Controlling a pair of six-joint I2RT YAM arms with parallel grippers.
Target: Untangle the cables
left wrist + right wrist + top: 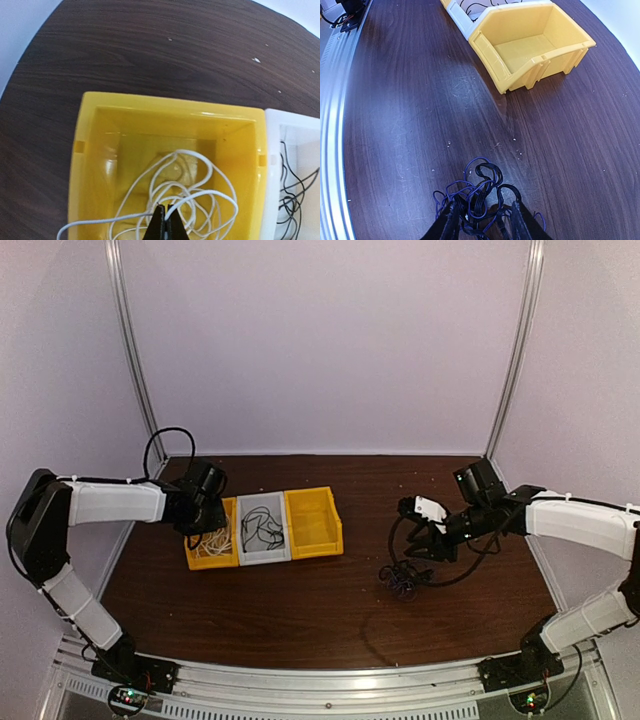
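Lifting now could drag the whole knot along, since the left claw (164, 225) pinches the white cable (172, 186) in the yellow bin (170, 105) below it, while the right claw sits open above the blue and black cable tangle.

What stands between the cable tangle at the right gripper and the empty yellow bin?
Nothing visible: only bare table lies between the blue and black cable tangle, at the right gripper, and the empty yellow bin.

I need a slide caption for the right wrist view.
Right gripper open above a blue and black cable tangle; empty yellow bin beyond.
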